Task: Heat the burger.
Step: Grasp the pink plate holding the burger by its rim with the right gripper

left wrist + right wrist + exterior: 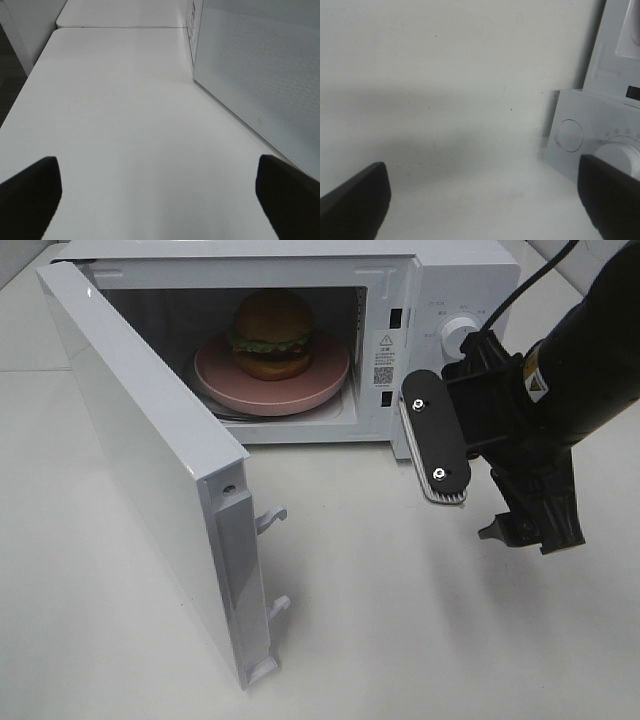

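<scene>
The burger (272, 334), with a golden-brown bun, green lettuce and a dark patty, sits on a pink plate (325, 373) inside the open white microwave (455, 280). My right gripper (485, 485) hangs outside the oven, in front of its control panel, jaws wide apart and empty. In the right wrist view the right gripper (482, 200) shows only bare table between its fingertips, with the microwave's dial (620, 155) beside it. My left gripper (160, 200) is open over the table beside the outer face of the microwave door (260, 65). The exterior view does not show the left gripper.
The microwave door (150, 450) swings far out to the left front, its latch hooks (270, 518) pointing toward the table's middle. The white table (400, 620) extends in front of the oven. A second table (120, 12) adjoins at the far end in the left wrist view.
</scene>
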